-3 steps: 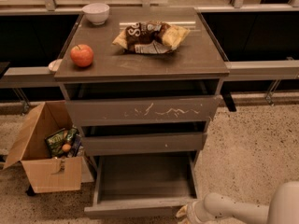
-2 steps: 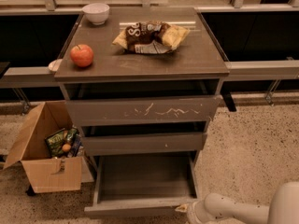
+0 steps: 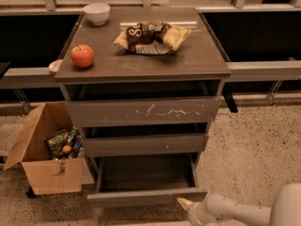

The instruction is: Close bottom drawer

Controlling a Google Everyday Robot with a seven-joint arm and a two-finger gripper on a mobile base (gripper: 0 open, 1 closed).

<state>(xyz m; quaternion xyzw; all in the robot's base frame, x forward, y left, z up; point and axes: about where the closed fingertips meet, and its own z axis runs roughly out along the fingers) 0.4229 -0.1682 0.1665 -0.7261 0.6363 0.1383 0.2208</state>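
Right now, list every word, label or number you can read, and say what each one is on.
Snack bag on the cabinet top: white lettering, too blurred to read.
Packets in the cardboard box: print too small to read.
Bottom drawer, open: plain front, no text.
Hand, low beside that drawer's right front corner: no markings readable.

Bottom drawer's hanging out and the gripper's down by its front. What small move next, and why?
Probably ease the gripper forward against the bottom drawer and push it toward the cabinet. The drawer is pulled well out with its tray exposed, and the gripper sits low, just in front of the right end of the drawer front. Whether it touches yet is unclear.
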